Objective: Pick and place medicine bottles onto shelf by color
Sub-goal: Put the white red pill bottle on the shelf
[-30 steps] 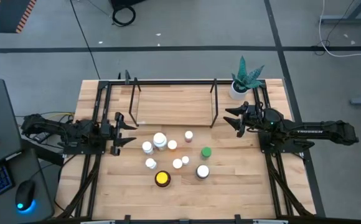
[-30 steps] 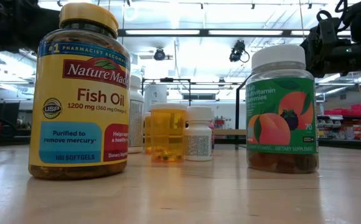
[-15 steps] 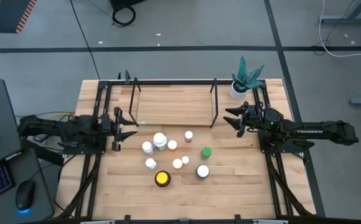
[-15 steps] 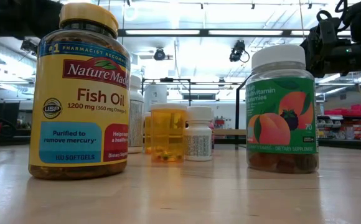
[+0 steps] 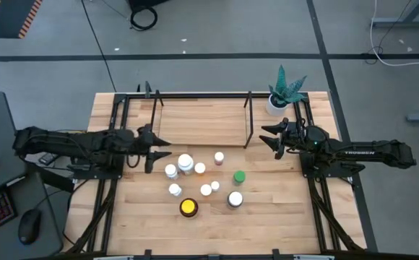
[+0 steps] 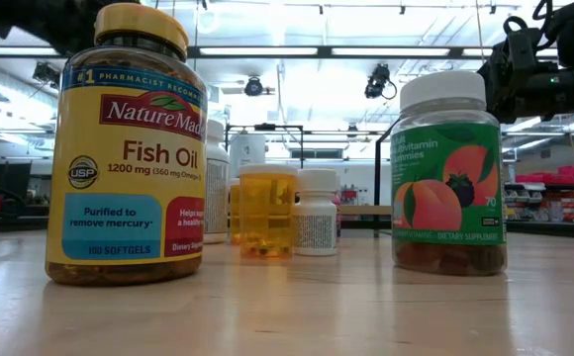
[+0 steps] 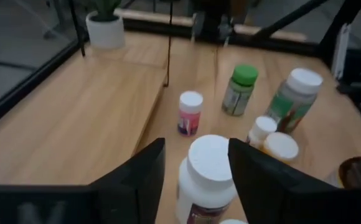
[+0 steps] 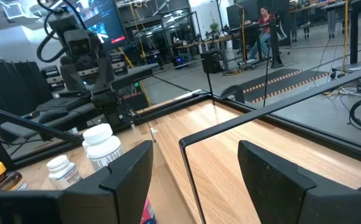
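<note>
Several medicine bottles (image 5: pixel 202 180) stand upright in a cluster on the table's middle, with white, green, orange and yellow caps. The amber yellow-capped bottle (image 6: pixel 124 148) is the largest. The shelf (image 5: pixel 202 123), a light-wood board with black uprights, sits beyond them. My left gripper (image 5: pixel 159 153) is open at the cluster's left. In its wrist view, my left gripper (image 7: pixel 196 171) has a finger on each side of a white-capped bottle (image 7: pixel 208 165) without touching it. My right gripper (image 5: pixel 264 136) waits open at the shelf's right end.
A white pot with a green plant (image 5: pixel 276 103) stands at the table's far right corner, behind my right gripper. Black frame rails (image 5: pixel 115 130) run along both table sides. Bare wood lies near the table's near edge (image 5: pixel 267 231). A keyboard and mouse sit off the table's left.
My left gripper has moved toward the table's right, from near the left rail up to the left side of the bottle cluster, staying open. The bottles and my right arm have kept still.
</note>
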Controlling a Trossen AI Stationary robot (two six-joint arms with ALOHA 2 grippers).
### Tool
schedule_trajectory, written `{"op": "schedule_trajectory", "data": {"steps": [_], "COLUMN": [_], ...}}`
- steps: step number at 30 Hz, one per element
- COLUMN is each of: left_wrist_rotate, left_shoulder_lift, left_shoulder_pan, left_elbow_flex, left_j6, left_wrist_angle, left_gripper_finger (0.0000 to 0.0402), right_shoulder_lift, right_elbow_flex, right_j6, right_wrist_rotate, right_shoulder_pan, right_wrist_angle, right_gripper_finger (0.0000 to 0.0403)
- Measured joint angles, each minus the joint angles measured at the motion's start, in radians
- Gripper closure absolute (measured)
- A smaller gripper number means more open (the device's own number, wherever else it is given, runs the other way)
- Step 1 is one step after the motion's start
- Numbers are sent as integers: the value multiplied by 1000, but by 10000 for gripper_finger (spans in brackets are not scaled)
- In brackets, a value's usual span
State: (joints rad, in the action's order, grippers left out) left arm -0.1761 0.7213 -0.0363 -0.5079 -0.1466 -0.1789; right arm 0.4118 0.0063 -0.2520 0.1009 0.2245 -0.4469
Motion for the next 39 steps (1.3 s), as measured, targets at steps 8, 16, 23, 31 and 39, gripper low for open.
{"op": "schedule_trajectory", "data": {"steps": [8, 16, 23, 31, 39], "left_wrist_rotate": [-10, 85, 120, 155, 132], "left_shoulder_lift": [171, 341, 502, 666, 811], "left_shoulder_pan": [1, 1, 1, 1, 1], "left_elbow_flex": [-200, -363, -482, -583, -675], "left_j6": [-29, -55, -10, 61, 65], "left_wrist_angle": [-237, -412, -506, -534, -594], "left_gripper_finger": [135, 61, 30, 26, 26], "right_shoulder_lift": [0, 0, 0, 0, 0], "right_elbow_flex": [0, 0, 0, 0, 0], "right_j6": [0, 0, 0, 0, 0], "right_wrist_rotate": [3, 3, 3, 3, 3], "right_shoulder_pan": [0, 0, 0, 0, 0], "right_wrist_angle": [0, 0, 0, 0, 0], "right_gripper_finger": [160, 160, 160, 160, 160]}}
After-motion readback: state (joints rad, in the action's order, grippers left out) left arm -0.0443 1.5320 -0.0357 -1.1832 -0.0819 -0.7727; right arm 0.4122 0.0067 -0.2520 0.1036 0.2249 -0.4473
